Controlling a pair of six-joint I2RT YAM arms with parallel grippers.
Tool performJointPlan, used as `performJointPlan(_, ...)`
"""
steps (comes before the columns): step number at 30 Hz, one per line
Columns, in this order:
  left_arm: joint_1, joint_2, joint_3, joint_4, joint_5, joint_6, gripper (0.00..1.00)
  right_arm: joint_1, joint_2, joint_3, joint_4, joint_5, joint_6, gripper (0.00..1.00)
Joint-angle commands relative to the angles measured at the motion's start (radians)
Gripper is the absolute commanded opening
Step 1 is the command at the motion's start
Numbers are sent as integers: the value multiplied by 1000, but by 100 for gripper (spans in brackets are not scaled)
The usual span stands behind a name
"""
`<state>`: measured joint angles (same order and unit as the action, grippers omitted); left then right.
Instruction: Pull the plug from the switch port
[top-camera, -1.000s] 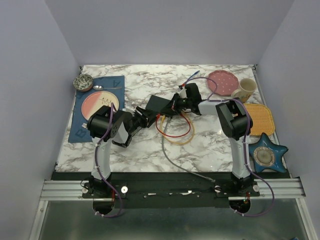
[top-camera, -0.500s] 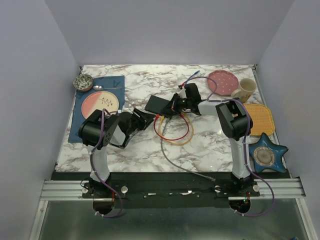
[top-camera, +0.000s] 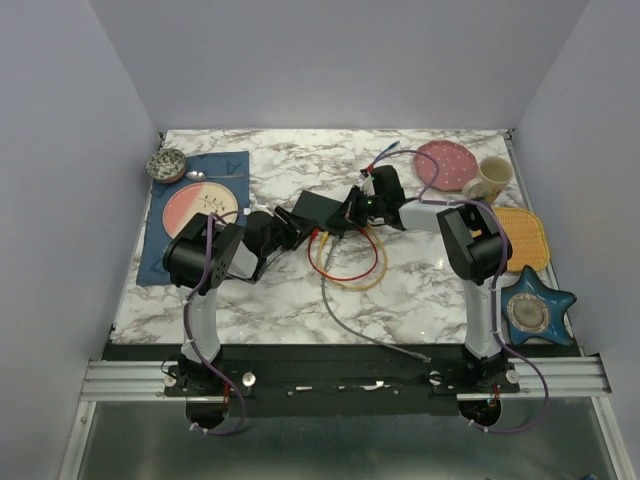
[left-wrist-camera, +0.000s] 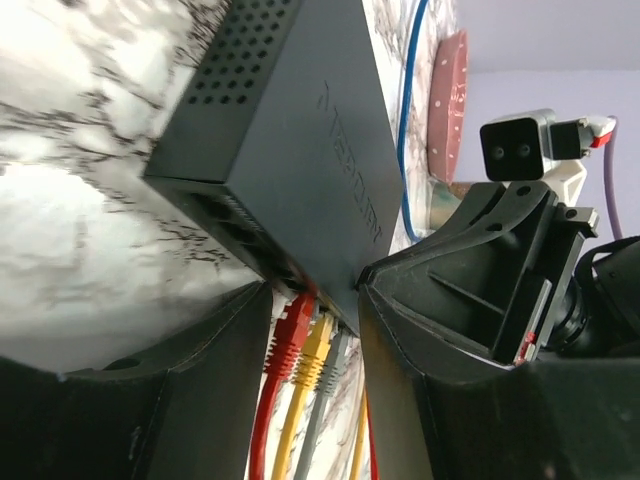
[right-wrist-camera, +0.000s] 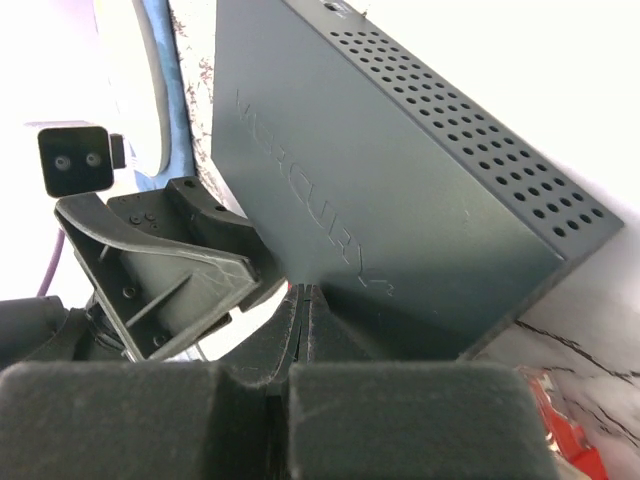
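Left pincer (left-wrist-camera: 312, 298) straddles the plugs (left-wrist-camera: 312, 350) at the switch's (left-wrist-camera: 300, 130) socket edge.

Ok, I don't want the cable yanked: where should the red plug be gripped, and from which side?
Grip the red plug by its ribbed boot, at the switch, coming in along its cable. It sticks straight out of the port edge, and the yellow plug crowds one side, so probably pinch narrowly.

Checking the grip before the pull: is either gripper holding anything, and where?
Left gripper straddles the red, yellow and grey plugs at the flat matte-black switch's sockets; a pinch cannot be told. Right gripper is shut on nothing.
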<state>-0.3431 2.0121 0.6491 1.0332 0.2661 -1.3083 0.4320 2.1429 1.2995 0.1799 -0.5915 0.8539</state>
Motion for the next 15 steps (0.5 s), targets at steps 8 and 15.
performJointPlan(8, -114, 56, 1, -79, 4, 11, 54, -13, -64, -52, -83, 102, -59, 1)
performJointPlan(15, -119, 71, -19, -6, 21, -26, 52, -24, -83, -75, -82, 99, -62, 1)
